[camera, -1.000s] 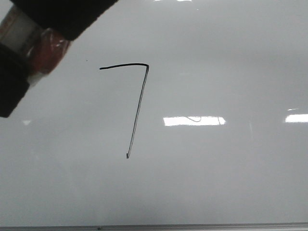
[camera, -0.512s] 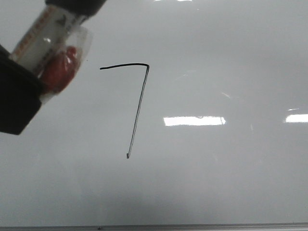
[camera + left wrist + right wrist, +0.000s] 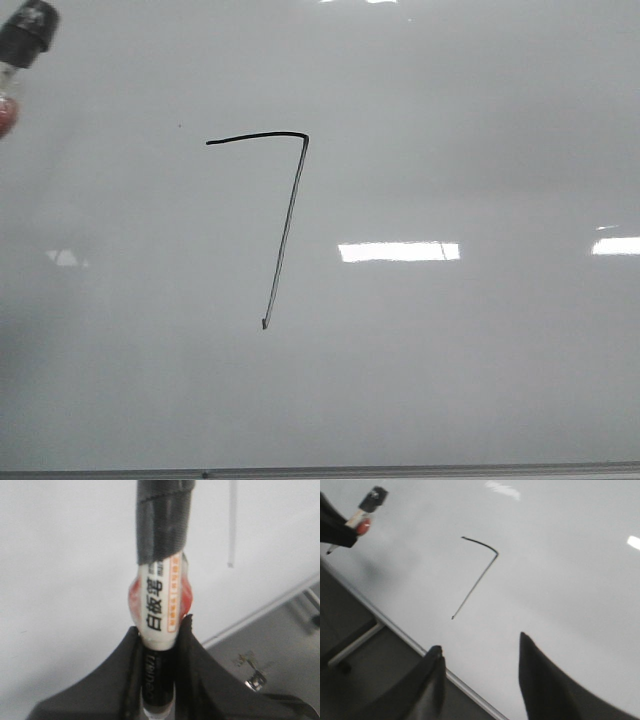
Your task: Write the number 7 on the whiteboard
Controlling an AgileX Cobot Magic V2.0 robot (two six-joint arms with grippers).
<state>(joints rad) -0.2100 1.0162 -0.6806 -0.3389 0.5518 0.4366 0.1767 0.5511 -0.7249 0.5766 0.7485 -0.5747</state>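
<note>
The number 7 (image 3: pixel 287 220) is a thin black line on the glossy pale whiteboard (image 3: pixel 450 380), with a short top bar and a long slanted downstroke. My left gripper (image 3: pixel 161 627) is shut on a white marker (image 3: pixel 161 600) with a black taped end and a red patch. It holds the marker off the board, left of the 7. In the front view only the marker's end (image 3: pixel 25 35) shows, at the top left corner. My right gripper (image 3: pixel 480 642) is open and empty above the board's bottom edge, below the 7 (image 3: pixel 479 580). The left gripper with the marker (image 3: pixel 367 505) also shows in the right wrist view.
A thin metal edge (image 3: pixel 400 470) runs along the board's bottom. Bright glare patches (image 3: pixel 398 251) lie right of the 7. Beyond the edge are a dark surface, a pale bar (image 3: pixel 352 645) and a small metal bracket (image 3: pixel 252 672).
My left gripper has drawn away to the left with the marker. It has almost left the front view. The 7 is unchanged.
</note>
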